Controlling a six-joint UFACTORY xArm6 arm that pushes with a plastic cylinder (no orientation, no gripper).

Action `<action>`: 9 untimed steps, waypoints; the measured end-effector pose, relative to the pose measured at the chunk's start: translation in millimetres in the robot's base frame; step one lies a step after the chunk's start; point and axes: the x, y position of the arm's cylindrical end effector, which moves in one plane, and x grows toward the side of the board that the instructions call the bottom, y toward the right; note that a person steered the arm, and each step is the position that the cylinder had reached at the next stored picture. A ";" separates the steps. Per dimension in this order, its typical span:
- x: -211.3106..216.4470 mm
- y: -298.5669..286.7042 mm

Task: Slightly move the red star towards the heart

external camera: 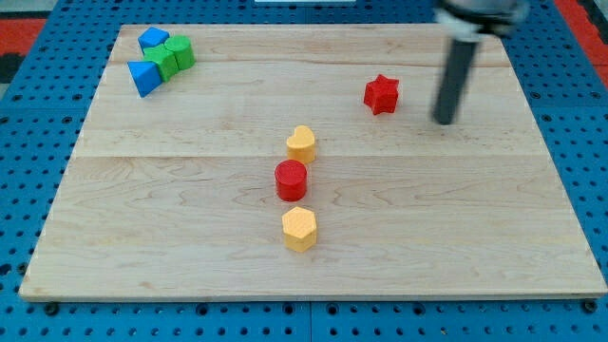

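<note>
The red star (381,93) lies on the wooden board at the view's upper right. The yellow heart (301,143) sits near the middle, below and to the left of the star. My tip (444,121) stands on the board to the right of the star and a little lower, with a clear gap between them. The rod rises from the tip toward the view's top edge.
A red cylinder (291,180) sits just below the heart, and a yellow hexagon (299,228) below that. At the upper left, two blue blocks (145,77) and green blocks (173,55) are clustered. The board's right edge (546,142) is well to the right of my tip.
</note>
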 end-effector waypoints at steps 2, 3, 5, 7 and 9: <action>-61.3 -71.0; -57.9 -174.0; -79.4 -131.2; -95.9 11.1; -53.7 -45.4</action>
